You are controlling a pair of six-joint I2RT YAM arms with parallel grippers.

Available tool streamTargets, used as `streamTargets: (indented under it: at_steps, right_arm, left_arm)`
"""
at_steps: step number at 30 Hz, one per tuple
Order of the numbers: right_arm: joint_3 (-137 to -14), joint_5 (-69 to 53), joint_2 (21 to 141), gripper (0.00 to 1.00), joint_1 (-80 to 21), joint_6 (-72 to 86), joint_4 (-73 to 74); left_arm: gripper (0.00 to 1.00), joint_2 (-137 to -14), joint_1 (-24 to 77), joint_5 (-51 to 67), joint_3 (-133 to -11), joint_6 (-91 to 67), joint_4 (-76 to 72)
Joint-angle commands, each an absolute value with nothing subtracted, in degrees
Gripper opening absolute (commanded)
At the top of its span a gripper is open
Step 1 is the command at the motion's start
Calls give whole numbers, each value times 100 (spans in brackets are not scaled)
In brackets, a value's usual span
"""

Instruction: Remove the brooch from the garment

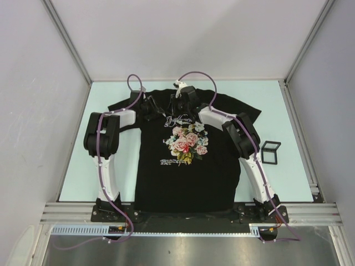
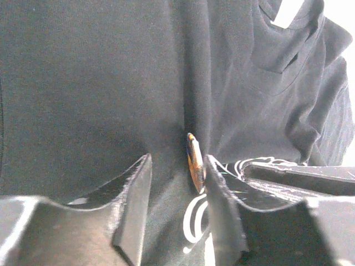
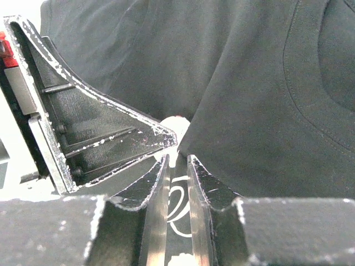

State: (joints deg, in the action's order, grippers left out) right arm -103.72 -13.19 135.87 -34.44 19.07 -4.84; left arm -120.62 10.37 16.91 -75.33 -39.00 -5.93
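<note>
The garment [image 1: 188,180], a black T-shirt with a rose print and white lettering, lies flat on the table. The brooch [image 2: 194,164], a brown-orange oval seen edge-on, stands pinned in the fabric above the lettering. My left gripper [image 2: 177,166] is open around it, and the brooch touches the right finger's [image 2: 222,205] inner face. In the top view the left gripper [image 1: 151,108] is at the chest's upper left. My right gripper [image 3: 177,162] is slightly open and empty above the lettered fabric [image 3: 178,199] close beside it, near the collar in the top view [image 1: 178,105].
A small black open frame [image 1: 270,151] lies on the table right of the shirt. The right gripper's finger [image 2: 302,177] lies just right of my left jaws. The left gripper's finger [image 3: 89,127] crowds the right wrist view, with a pale round shape [image 3: 176,123] behind its tip.
</note>
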Motion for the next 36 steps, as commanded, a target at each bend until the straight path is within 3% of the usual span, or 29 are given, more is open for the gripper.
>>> streamTargets:
  at_steps: [1,23,36]
  right_arm:
    - [-10652,-1362,13737,23,-3489,1907,-492]
    - [-11092,-1213,14045,14,-3586,1907,-149]
    - [-11118,-1213,14063,6,-3586,1898,-123]
  left_arm:
    - [45,-11733,1028,1679,-7479,-3902,-826]
    - [47,-11725,949,1635,-7339,-4139,-1213]
    - [36,-11830,941,1652,-7409,-4254,-1380]
